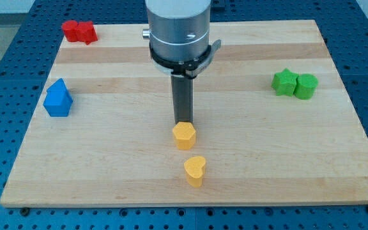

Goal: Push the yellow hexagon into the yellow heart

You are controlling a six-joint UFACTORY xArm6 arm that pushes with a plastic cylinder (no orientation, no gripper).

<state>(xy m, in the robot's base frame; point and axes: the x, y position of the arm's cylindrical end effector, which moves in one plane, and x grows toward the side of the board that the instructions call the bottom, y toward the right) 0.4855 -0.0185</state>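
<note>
The wooden board [312, 166] carries every block. The arm's rod ends in my tip [183, 122], a plain rod with nothing to open or close, touching the top edge of the yellow hexagon [184, 136]. The yellow heart [195, 170] lies just below it, apart. A blue block [57, 98] sits left, green blocks [294, 84] right, red blocks [79, 30] top left.

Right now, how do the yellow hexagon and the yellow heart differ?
The hexagon has flat sides; the heart is notched and pointed. The hexagon sits nearer the view's top, right at my tip; the heart lies apart, toward the bottom. Both are yellow and similar in size.
</note>
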